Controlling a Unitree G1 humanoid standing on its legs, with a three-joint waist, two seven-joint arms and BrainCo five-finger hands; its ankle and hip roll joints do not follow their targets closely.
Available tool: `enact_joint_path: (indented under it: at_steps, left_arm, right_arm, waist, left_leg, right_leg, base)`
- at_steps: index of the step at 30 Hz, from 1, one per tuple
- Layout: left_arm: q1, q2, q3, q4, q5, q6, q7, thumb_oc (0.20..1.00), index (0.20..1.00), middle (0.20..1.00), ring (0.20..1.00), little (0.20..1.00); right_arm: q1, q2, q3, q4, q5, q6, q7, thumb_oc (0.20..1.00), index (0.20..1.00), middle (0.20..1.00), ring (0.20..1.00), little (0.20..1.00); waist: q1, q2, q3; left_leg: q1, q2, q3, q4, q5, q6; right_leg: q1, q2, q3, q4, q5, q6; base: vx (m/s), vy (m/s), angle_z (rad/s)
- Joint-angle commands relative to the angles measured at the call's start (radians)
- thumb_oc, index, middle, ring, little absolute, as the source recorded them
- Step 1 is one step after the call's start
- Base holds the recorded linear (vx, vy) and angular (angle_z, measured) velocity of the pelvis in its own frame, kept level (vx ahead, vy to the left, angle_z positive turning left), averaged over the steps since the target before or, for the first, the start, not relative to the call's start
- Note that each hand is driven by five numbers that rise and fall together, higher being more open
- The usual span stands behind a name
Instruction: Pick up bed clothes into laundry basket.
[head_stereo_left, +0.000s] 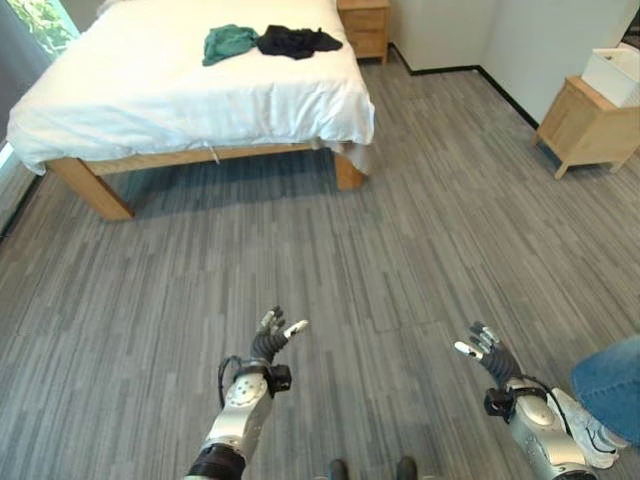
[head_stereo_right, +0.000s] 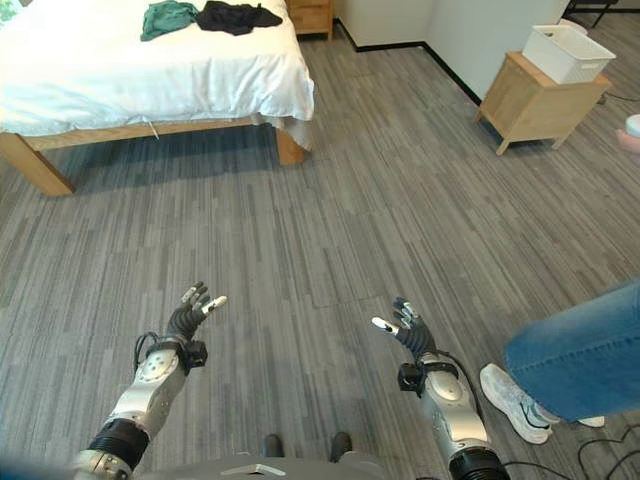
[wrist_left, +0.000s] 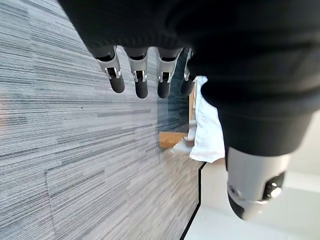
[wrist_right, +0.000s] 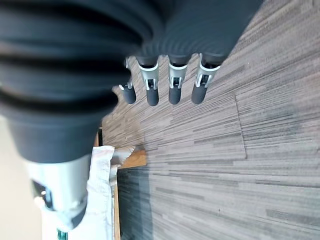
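A green garment (head_stereo_left: 229, 42) and a black garment (head_stereo_left: 298, 40) lie side by side on the far part of a white-sheeted bed (head_stereo_left: 150, 90). Both also show in the right eye view, the green garment (head_stereo_right: 167, 17) left of the black garment (head_stereo_right: 236, 16). My left hand (head_stereo_left: 270, 340) and right hand (head_stereo_left: 490, 352) hover well above the grey floor, far short of the bed, fingers straight and holding nothing. The wrist views show the left fingers (wrist_left: 141, 80) and right fingers (wrist_right: 173, 85) spread above the floor.
A white basket (head_stereo_right: 567, 50) stands on a low wooden table (head_stereo_right: 535, 105) at the right wall. A wooden nightstand (head_stereo_left: 364, 26) is beside the bed's head. A person's jeans leg and white shoe (head_stereo_right: 515, 402) stand close at my right.
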Motion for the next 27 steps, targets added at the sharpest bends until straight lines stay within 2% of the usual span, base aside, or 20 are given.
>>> enact_joint_path:
  at_steps: [1,3,6,7,8,9,10,11,13,14,16,18,19,20,21,22,23,25,26,27]
  left_arm:
    - [-0.047,0.048,0.004,0.0,0.047,-0.043,0.009,1.0,1.0,1.0,1.0,1.0]
    - [-0.052,0.048,0.006,0.004,0.054,-0.04,0.009,1.0,1.0,1.0,1.0,1.0]
    - [-0.062,0.048,0.005,0.004,0.058,-0.049,0.014,1.0,1.0,1.0,1.0,1.0]
    - [-0.062,0.048,0.005,0.004,0.058,-0.049,0.014,1.0,1.0,1.0,1.0,1.0]
    - [-0.067,0.048,0.004,0.008,0.058,-0.051,0.013,1.0,1.0,1.0,1.0,1.0]
    - [-0.071,0.043,0.003,0.023,0.068,-0.051,0.01,1.0,1.0,1.0,1.0,1.0]
    - [-0.074,0.04,0.007,0.023,0.081,-0.054,0.013,1.0,1.0,1.0,1.0,1.0]
    - [-0.07,0.038,0.006,0.01,0.088,-0.055,0.013,1.0,1.0,1.0,1.0,1.0]
    - [-0.04,0.031,0.001,-0.017,0.085,-0.047,0.0,1.0,1.0,1.0,1.0,1.0]
    - [-0.027,0.019,0.002,-0.022,0.084,-0.047,-0.004,1.0,1.0,1.0,1.0,1.0]
    - [-0.031,-0.001,0.001,-0.015,0.039,-0.047,-0.003,1.0,1.0,1.0,1.0,1.0]
    - [-0.031,-0.01,0.004,-0.013,0.01,-0.046,-0.012,1.0,1.0,1.0,1.0,1.0]
    - [-0.029,-0.004,-0.005,-0.021,0.018,-0.039,-0.02,1.0,1.0,1.0,1.0,1.0]
    - [-0.032,0.001,-0.01,-0.026,0.021,-0.037,-0.022,1.0,1.0,1.0,1.0,1.0]
    - [-0.032,0.001,-0.011,-0.027,0.021,-0.037,-0.022,1.0,1.0,1.0,1.0,1.0]
    - [-0.051,-0.012,-0.025,-0.025,0.009,-0.037,-0.012,1.0,1.0,1.0,1.0,1.0]
    - [-0.054,-0.015,-0.03,-0.025,-0.005,-0.04,-0.013,1.0,1.0,1.0,1.0,1.0]
    - [-0.054,-0.021,-0.028,-0.025,-0.025,-0.043,-0.019,1.0,1.0,1.0,1.0,1.0]
    - [-0.046,-0.022,-0.027,-0.025,-0.03,-0.046,-0.019,1.0,1.0,1.0,1.0,1.0]
    - [-0.045,-0.022,-0.028,-0.025,-0.03,-0.046,-0.019,1.0,1.0,1.0,1.0,1.0]
  right_arm:
    - [-0.042,0.02,0.037,-0.036,0.01,-0.039,-0.006,1.0,1.0,1.0,1.0,1.0]
    - [-0.044,0.025,0.036,-0.038,0.012,-0.035,-0.004,1.0,1.0,1.0,1.0,1.0]
    - [-0.021,0.015,0.024,-0.048,0.017,-0.032,0.003,1.0,1.0,1.0,1.0,1.0]
    - [-0.021,0.015,0.024,-0.048,0.017,-0.032,0.003,1.0,1.0,1.0,1.0,1.0]
    - [-0.013,0.011,0.021,-0.05,0.016,-0.031,0.0,1.0,1.0,1.0,1.0,1.0]
    - [0.012,0.006,0.009,-0.056,0.017,-0.027,0.0,1.0,1.0,1.0,1.0,1.0]
    - [0.026,0.006,0.0,-0.068,0.019,-0.028,0.008,1.0,1.0,1.0,1.0,1.0]
    - [0.038,-0.001,-0.007,-0.077,0.014,-0.024,0.019,1.0,1.0,1.0,1.0,1.0]
    - [0.079,-0.01,-0.02,-0.089,0.014,-0.02,0.036,1.0,1.0,1.0,1.0,1.0]
    - [0.074,-0.02,-0.023,-0.085,0.019,-0.022,0.043,1.0,1.0,1.0,1.0,1.0]
    - [0.055,-0.042,-0.023,-0.082,0.022,-0.021,0.035,1.0,1.0,1.0,1.0,1.0]
    - [0.04,-0.056,-0.021,-0.098,0.056,-0.038,0.038,1.0,1.0,1.0,1.0,1.0]
    - [0.049,-0.064,-0.022,-0.105,0.051,-0.035,0.037,1.0,1.0,1.0,1.0,1.0]
    - [0.051,-0.077,-0.021,-0.112,0.049,-0.034,0.036,1.0,1.0,1.0,1.0,1.0]
    - [0.051,-0.077,-0.022,-0.112,0.049,-0.034,0.036,1.0,1.0,1.0,1.0,1.0]
    - [0.03,-0.1,-0.019,-0.097,0.041,-0.037,0.016,1.0,1.0,1.0,1.0,1.0]
    - [0.022,-0.107,-0.018,-0.091,0.037,-0.036,0.005,1.0,1.0,1.0,1.0,1.0]
    - [0.01,-0.117,-0.028,-0.098,0.037,-0.04,0.003,1.0,1.0,1.0,1.0,1.0]
    - [0.016,-0.115,-0.034,-0.101,0.039,-0.044,0.004,1.0,1.0,1.0,1.0,1.0]
    - [0.017,-0.115,-0.034,-0.102,0.039,-0.044,0.004,1.0,1.0,1.0,1.0,1.0]
  waist:
    - [-0.001,-0.047,0.011]
    - [-0.01,-0.046,0.02]
    - [-0.064,-0.056,0.034]
    - [-0.065,-0.055,0.034]
    - [-0.08,-0.061,0.032]
    - [-0.109,-0.065,0.025]
    - [-0.124,-0.063,0.019]
    - [-0.133,-0.061,0.014]
    - [-0.136,-0.054,-0.002]
    - [-0.145,-0.042,-0.008]
    - [-0.141,-0.022,-0.013]
    - [-0.132,-0.049,-0.011]
    - [-0.119,-0.063,0.002]
    - [-0.099,-0.078,0.016]
    - [-0.099,-0.074,0.018]
    - [-0.054,-0.091,0.054]
    - [-0.038,-0.097,0.062]
    - [-0.013,-0.091,0.056]
    - [-0.003,-0.081,0.047]
    - [-0.001,-0.085,0.049]
  left_leg:
    - [0.018,-0.011,-0.033,-0.001,-0.046,0.009]
    - [0.038,-0.008,-0.03,0.003,-0.054,0.007]
    - [0.127,0.005,-0.075,0.003,-0.098,-0.038]
    - [0.125,0.006,-0.076,0.003,-0.096,-0.039]
    - [0.153,0.009,-0.09,-0.005,-0.106,-0.055]
    - [0.213,0.022,-0.113,-0.031,-0.113,-0.085]
    - [0.245,0.032,-0.121,-0.041,-0.117,-0.095]
    - [0.265,0.034,-0.132,-0.046,-0.121,-0.101]
    - [0.267,0.055,-0.174,-0.006,-0.101,-0.117]
    - [0.267,0.08,-0.185,0.045,-0.066,-0.132]
    - [0.205,0.124,-0.192,0.214,0.064,-0.157]
    - [0.072,0.178,-0.172,0.557,0.22,-0.167]
    - [0.024,0.207,-0.147,0.681,0.241,-0.165]
    - [-0.03,0.224,-0.133,0.792,0.245,-0.158]
    - [-0.034,0.228,-0.136,0.799,0.242,-0.159]
    - [-0.202,0.22,-0.126,0.88,0.194,-0.15]
    - [-0.268,0.215,-0.12,0.891,0.176,-0.149]
    - [-0.354,0.232,-0.097,0.765,0.168,-0.158]
    - [-0.364,0.233,-0.076,0.638,0.182,-0.165]
    - [-0.355,0.229,-0.071,0.63,0.185,-0.164]
  right_leg:
    - [-0.06,-0.178,0.004,0.197,0.206,0.103]
    - [-0.091,-0.182,-0.012,0.213,0.206,0.103]
    - [-0.164,-0.136,-0.007,-0.06,0.177,0.095]
    - [-0.16,-0.134,-0.01,-0.068,0.183,0.094]
    - [-0.172,-0.117,-0.002,-0.185,0.202,0.102]
    - [-0.193,-0.089,0.008,-0.325,0.26,0.121]
    - [-0.217,-0.088,0.001,-0.368,0.285,0.13]
    - [-0.231,-0.094,0.007,-0.342,0.298,0.136]
    - [-0.205,-0.089,0.001,-0.288,0.282,0.105]
    - [-0.217,-0.074,-0.001,-0.247,0.264,0.087]
    - [-0.181,-0.054,-0.03,-0.2,0.204,0.039]
    - [-0.11,-0.03,-0.047,-0.195,0.142,-0.038]
    - [-0.064,-0.013,-0.045,-0.201,0.113,-0.068]
    - [-0.02,0.003,-0.038,-0.21,0.08,-0.101]
    - [-0.02,0.007,-0.04,-0.209,0.079,-0.102]
    - [0.069,0.011,-0.031,-0.237,0.046,-0.112]
    - [0.103,0.007,-0.023,-0.251,0.034,-0.108]
    - [0.173,0.005,-0.021,-0.284,0.016,-0.093]
    - [0.197,0.007,-0.022,-0.298,0.006,-0.081]
    - [0.201,0.003,-0.02,-0.299,0.006,-0.08]
  base:
    - [0.19,0.107,-0.09]
    - [0.24,0.005,0.08]
    - [0.41,-0.122,-0.02]
    - [0.33,-0.14,0.04]
    - [0.52,-0.196,0.31]
    - [0.73,-0.271,0.54]
    - [0.74,-0.269,0.63]
    - [0.5,-0.214,0.55]
    - [0.45,-0.241,1.02]
    - [0.49,-0.261,1.04]
    - [0.44,-0.307,0.48]
    - [0.49,-0.53,0.47]
    - [0.54,-0.586,0.04]
    - [0.33,-0.37,-0.16]
    - [0.48,-0.448,-0.36]
    - [0.43,-0.311,-0.3]
    - [0.61,-0.345,-0.04]
    - [0.52,-0.079,0.14]
    - [0.37,-0.011,-0.24]
    - [0.67,0.045,-0.37]
